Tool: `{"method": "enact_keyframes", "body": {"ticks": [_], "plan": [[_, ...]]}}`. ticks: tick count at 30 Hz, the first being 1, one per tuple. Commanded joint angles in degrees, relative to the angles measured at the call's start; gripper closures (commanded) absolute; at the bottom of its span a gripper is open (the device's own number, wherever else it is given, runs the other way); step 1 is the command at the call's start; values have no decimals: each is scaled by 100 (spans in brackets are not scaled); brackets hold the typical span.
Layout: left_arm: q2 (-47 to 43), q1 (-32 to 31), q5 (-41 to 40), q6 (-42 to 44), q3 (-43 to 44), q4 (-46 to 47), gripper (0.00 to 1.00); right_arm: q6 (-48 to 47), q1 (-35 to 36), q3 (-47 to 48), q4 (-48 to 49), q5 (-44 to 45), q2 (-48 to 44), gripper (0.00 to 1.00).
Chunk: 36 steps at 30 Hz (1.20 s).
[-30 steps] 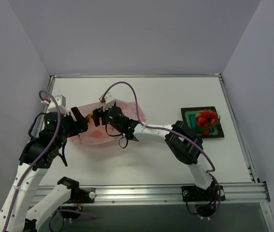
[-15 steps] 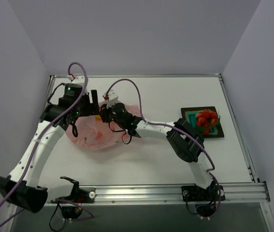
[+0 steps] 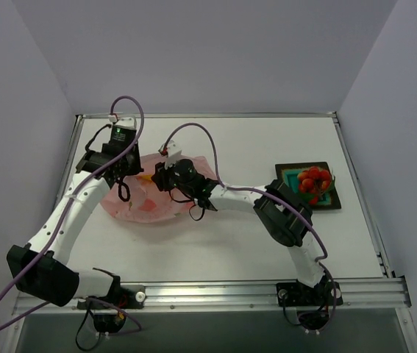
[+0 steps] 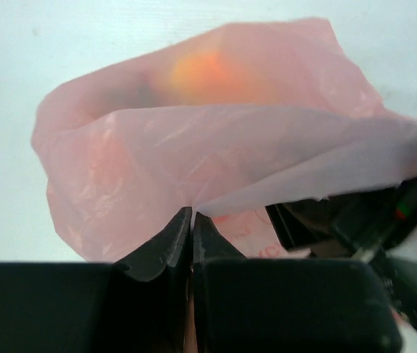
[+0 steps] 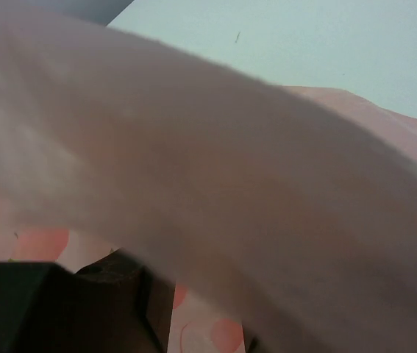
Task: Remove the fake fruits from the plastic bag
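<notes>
The pink plastic bag (image 3: 148, 207) lies crumpled on the left half of the table. My left gripper (image 3: 129, 171) is at its far left edge, and in the left wrist view (image 4: 192, 215) it is shut on a fold of the bag's film (image 4: 120, 169). An orange fruit (image 4: 208, 73) glows through the film farther in. My right gripper (image 3: 158, 175) is at the bag's mouth. In the right wrist view a fold of bag (image 5: 230, 147) hides the tips; one finger (image 5: 112, 294) shows, with dotted film beside it. A bunch of red tomatoes (image 3: 315, 180) sits on the tray (image 3: 307, 166).
The black-rimmed teal tray stands at the right side of the table, well away from the bag. The two arms meet over the bag, wrists close together. Grey walls enclose the table on three sides, and a metal rail runs along its near edge.
My left arm has swung from the bag's near left side up to its far left edge and shut its jaws on the film. The right gripper has stayed at the bag's mouth.
</notes>
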Motion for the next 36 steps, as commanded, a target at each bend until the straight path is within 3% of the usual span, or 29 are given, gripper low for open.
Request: {"method": "enact_keyframes", "body": {"ticks": [1,3,5,6,7,9,13,16,17,19,23,25,28,32,36], "plan": [[-91,72,-814,-538,-102,754,98,-291,0,156,176,-496,-44,69],[-100,72,-806,-706,-252,1036,98,-362,-69,209,150,-514,62,68],[-82,72,-710,-847,-305,1292,98,-371,-157,367,-42,-505,220,61],[-108,72,-640,-865,-340,1370,98,-371,-236,367,-79,-470,229,57],[-143,72,-569,-874,-375,1406,98,-354,-280,367,-105,-409,229,46],[-327,72,-341,-917,-585,1459,98,-310,-333,341,-289,-312,238,37],[-732,72,116,-979,-1104,1520,97,-205,-255,-334,-1,-162,54,36],[-865,186,722,-927,-1185,1644,68,-73,-289,-950,386,-58,-139,38],[-847,361,889,-909,-1054,1600,42,-46,-333,-1055,465,21,-166,39],[-750,572,1128,-795,-346,1250,24,77,-456,-1249,553,-65,-271,41],[-610,1363,1233,-829,527,906,23,33,-562,-1232,502,-224,-342,42],[-426,1969,1242,-1057,565,774,24,51,-527,-1197,518,-285,-351,42],[-188,2767,1539,-1434,-22,957,24,59,-422,-1162,536,-294,-342,42],[75,3823,2811,-2059,-1173,1747,24,25,-299,-1118,510,-268,-377,42],[647,4177,3272,-2271,-1509,2442,23,-28,-246,-1118,457,-215,-483,43]]}}
